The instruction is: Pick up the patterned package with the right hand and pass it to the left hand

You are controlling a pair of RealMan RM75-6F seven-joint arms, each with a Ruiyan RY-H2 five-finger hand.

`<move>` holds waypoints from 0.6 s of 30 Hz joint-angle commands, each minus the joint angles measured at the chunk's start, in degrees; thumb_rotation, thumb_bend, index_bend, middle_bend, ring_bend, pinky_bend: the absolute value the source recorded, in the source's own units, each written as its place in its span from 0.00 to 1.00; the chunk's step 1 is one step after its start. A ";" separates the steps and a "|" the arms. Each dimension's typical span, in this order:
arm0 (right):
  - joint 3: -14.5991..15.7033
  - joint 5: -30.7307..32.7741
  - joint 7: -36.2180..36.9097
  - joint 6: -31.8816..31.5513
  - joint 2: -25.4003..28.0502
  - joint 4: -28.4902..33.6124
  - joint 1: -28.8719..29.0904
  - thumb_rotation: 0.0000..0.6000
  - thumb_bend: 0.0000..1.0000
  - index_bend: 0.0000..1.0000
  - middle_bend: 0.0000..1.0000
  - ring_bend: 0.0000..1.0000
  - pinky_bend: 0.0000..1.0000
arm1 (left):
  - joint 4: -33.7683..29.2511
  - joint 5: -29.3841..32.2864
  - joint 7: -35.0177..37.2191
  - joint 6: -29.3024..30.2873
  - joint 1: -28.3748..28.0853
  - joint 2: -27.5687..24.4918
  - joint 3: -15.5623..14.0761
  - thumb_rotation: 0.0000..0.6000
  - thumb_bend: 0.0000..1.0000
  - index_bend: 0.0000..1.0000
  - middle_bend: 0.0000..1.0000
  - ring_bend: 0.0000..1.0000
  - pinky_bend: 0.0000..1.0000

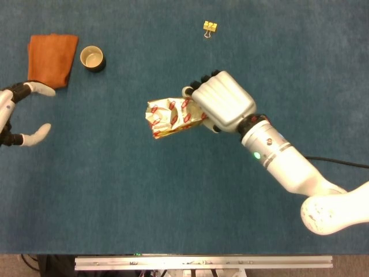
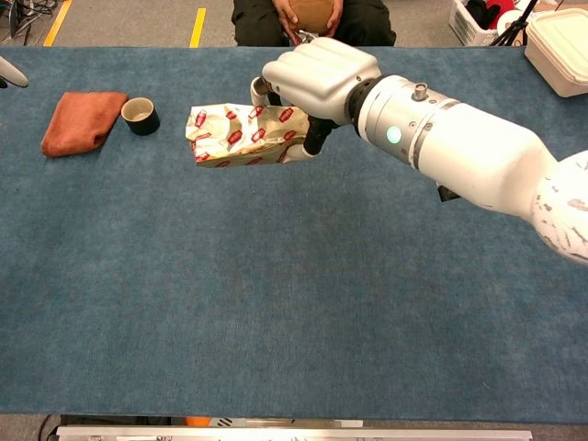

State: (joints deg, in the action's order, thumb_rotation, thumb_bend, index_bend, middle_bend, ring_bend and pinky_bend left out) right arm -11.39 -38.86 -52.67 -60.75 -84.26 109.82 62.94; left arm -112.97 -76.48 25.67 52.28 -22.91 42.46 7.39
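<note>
White right hand (image 1: 222, 103), green-lit wrist

The head view looks straight down on the blue surface (image 1: 115, 190) from high above. The chest view faces forward at a lower slant, reaching the floor beyond the far edge. Both share the cloth (image 1: 51, 59), cup (image 1: 92, 57) and package (image 1: 172, 117).
</note>
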 commanded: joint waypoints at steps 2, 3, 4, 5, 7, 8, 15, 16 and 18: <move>-0.54 1.18 -2.14 -1.23 -0.95 0.19 2.08 1.00 0.46 0.56 0.50 0.41 0.41 | -0.61 2.03 3.57 -4.72 -1.89 -0.40 0.00 1.00 0.34 0.29 0.23 0.20 0.18; -0.63 1.32 -2.73 -1.67 -1.22 0.15 2.54 1.00 0.46 0.56 0.50 0.41 0.41 | -0.67 2.29 4.07 -5.60 -2.26 -0.58 0.04 1.00 0.34 0.29 0.23 0.20 0.18; -0.76 1.48 -3.15 -2.05 -1.55 0.12 2.96 1.00 0.46 0.56 0.50 0.41 0.41 | -0.70 2.53 4.47 -6.35 -2.60 -0.71 0.07 1.00 0.34 0.29 0.23 0.20 0.18; -0.95 1.84 -3.55 -2.43 -1.98 0.15 3.49 1.00 0.46 0.56 0.50 0.41 0.41 | -0.71 2.92 4.90 -7.18 -3.00 -0.77 0.14 1.00 0.34 0.29 0.23 0.20 0.18; -1.11 2.29 -4.39 -2.91 -2.61 0.07 4.34 1.00 0.45 0.56 0.50 0.41 0.41 | -0.81 3.75 5.61 -8.63 -3.62 -0.85 0.21 1.00 0.34 0.29 0.23 0.20 0.18; -1.07 2.51 -5.18 -3.26 -3.02 -0.05 4.95 1.00 0.45 0.56 0.50 0.41 0.41 | -0.93 4.44 6.34 -9.80 -4.07 -0.97 0.29 1.00 0.34 0.29 0.23 0.20 0.18; -1.35 3.07 -7.73 -5.23 -5.47 -0.95 7.56 1.00 0.45 0.56 0.50 0.41 0.41 | -0.73 7.61 11.21 -15.35 -5.99 -1.50 1.14 1.00 0.34 0.29 0.23 0.20 0.18; -1.42 2.92 -7.86 -5.44 -5.79 -1.19 7.81 1.00 0.45 0.56 0.50 0.41 0.41 | -0.65 7.88 11.52 -15.84 -6.16 -1.47 1.20 1.00 0.34 0.29 0.23 0.20 0.18; -1.38 2.64 -8.30 -5.84 -6.54 -1.87 8.38 1.00 0.45 0.56 0.50 0.41 0.41 | -0.54 8.42 12.17 -17.06 -6.60 -1.43 1.37 1.00 0.34 0.29 0.23 0.20 0.18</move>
State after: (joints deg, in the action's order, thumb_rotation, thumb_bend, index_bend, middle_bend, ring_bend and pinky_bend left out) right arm -12.75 -36.09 -60.77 -66.42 -90.57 108.18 71.16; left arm -113.63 -68.45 37.41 35.74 -29.17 41.03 8.58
